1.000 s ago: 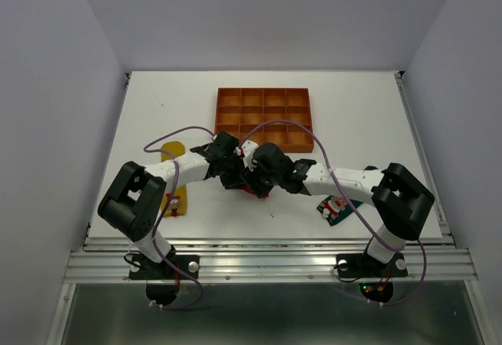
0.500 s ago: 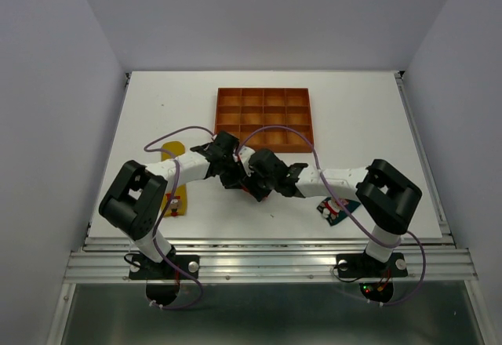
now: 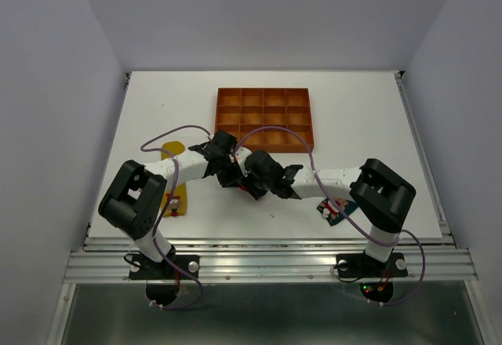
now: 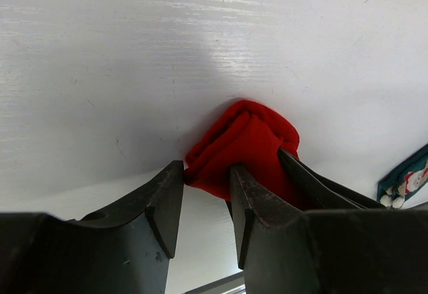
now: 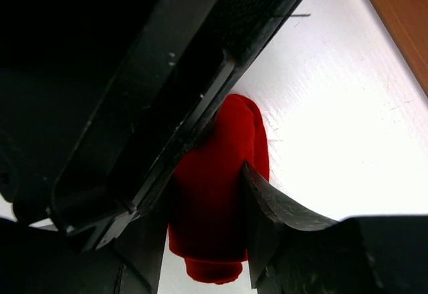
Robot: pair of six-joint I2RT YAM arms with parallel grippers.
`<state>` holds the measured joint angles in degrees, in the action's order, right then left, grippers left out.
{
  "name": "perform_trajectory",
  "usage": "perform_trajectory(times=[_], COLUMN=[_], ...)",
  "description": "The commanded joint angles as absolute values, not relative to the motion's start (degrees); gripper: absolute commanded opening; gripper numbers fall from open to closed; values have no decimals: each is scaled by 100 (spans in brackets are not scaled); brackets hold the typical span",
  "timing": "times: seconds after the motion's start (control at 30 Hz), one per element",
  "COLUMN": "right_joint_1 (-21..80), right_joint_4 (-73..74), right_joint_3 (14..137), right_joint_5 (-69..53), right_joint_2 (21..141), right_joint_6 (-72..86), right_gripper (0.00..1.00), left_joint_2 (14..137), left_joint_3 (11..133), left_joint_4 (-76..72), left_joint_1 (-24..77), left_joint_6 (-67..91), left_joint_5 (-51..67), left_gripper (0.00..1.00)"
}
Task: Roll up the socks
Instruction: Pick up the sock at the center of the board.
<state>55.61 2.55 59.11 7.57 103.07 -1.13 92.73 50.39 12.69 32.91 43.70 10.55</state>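
The red sock (image 4: 249, 140) is a small rolled bundle on the white table, mostly hidden under both grippers in the top view (image 3: 252, 194). My left gripper (image 4: 206, 174) has its two fingertips pinched on the bundle's near end. My right gripper (image 5: 204, 200) comes from the other side with the bundle filling the gap between its fingers (image 5: 267, 214). The yellow sock (image 3: 174, 150) lies flat at the left, partly under the left arm. Near the right arm's base lies the dark teal sock (image 3: 332, 208), whose toe also shows in the left wrist view (image 4: 404, 182).
The orange-brown compartmented tray (image 3: 264, 92) stands just behind the two grippers at the table's middle back. Purple cables loop over both arms. The table's front edge (image 3: 267, 241) runs close below the grippers.
The right arm has slid left, its elbow folding closer in, and its jaws have narrowed onto the red sock. The left arm and its grip look unchanged.
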Motion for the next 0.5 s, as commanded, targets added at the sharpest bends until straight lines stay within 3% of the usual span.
perform_trajectory(times=[0.0,0.17,0.27,0.47], right_joint_1=[5555,5555,5502,5449], right_joint_4=[580,598,589,536], right_joint_3=[5775,5511,5362,5212], right_joint_5=[1046,1020,915,730], right_joint_2=[10749,10591,10538,10468], right_joint_6=[219,527,729,940], right_gripper=[27,23,13,13], left_joint_2=[9167,9044,8904,8552], left_joint_3=[5097,5142,5124,5220], left_joint_4=[1714,1863,1933,1969], left_joint_1=[3481,3384,3252,3068], left_joint_6=[4210,4184,4157,4148], left_joint_5=[1099,958,870,747], left_gripper=[43,43,44,48])
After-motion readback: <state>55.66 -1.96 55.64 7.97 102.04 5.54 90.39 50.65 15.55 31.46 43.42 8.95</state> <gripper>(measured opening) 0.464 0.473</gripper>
